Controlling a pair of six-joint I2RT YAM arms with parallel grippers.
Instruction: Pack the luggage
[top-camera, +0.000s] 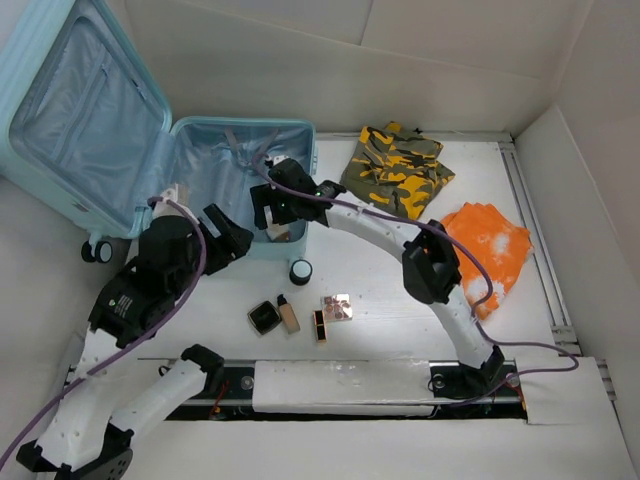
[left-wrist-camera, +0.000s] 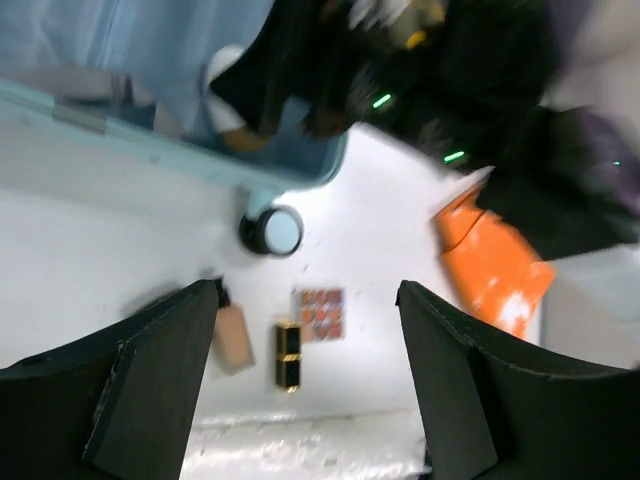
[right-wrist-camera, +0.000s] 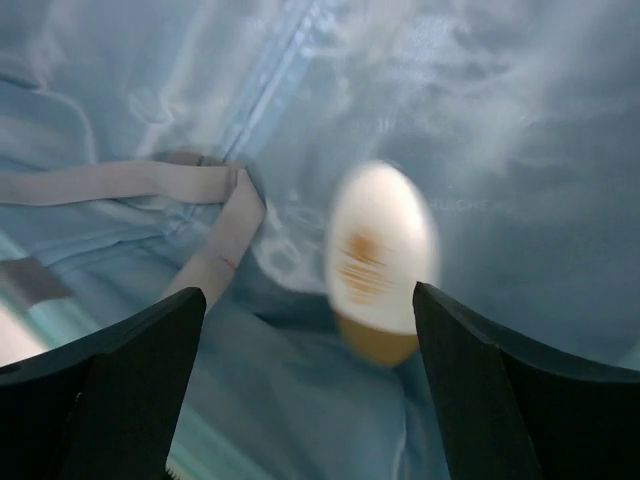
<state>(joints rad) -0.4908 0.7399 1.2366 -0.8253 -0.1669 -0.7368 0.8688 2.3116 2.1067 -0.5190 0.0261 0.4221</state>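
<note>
**Left gripper (top-camera: 226, 234) and right gripper (top-camera: 272, 220), both spread, at the open luggage (top-camera: 90, 120)**

From overhead, the two white arms reach up from the near edge of the table (top-camera: 390, 300). The luggage lies open at the far left. It is a pale aqua hard shell with ribbed sides, and both halves are lined in thin, crinkled light-blue fabric. Small black-and-white wheels show at its corner. The left gripper hangs just outside the near rim and the right one is over the lower half. A folded camouflage cloth (top-camera: 398, 168) and an orange cloth (top-camera: 488, 250) lie to the right. A black compact (top-camera: 264, 317), a beige bottle (top-camera: 288, 316), a lipstick (top-camera: 320, 326) and a palette (top-camera: 336, 308) sit in front.

On the left wrist, the blocky black fingers (left-wrist-camera: 150, 380) stand well apart with nothing between them.

On the right wrist, the fingers (right-wrist-camera: 520, 390) are wide apart above the lining. A blurred white oval bottle (right-wrist-camera: 380, 255) shows between them, touching neither. Pale webbing straps (right-wrist-camera: 150, 180) lie to the left.
</note>
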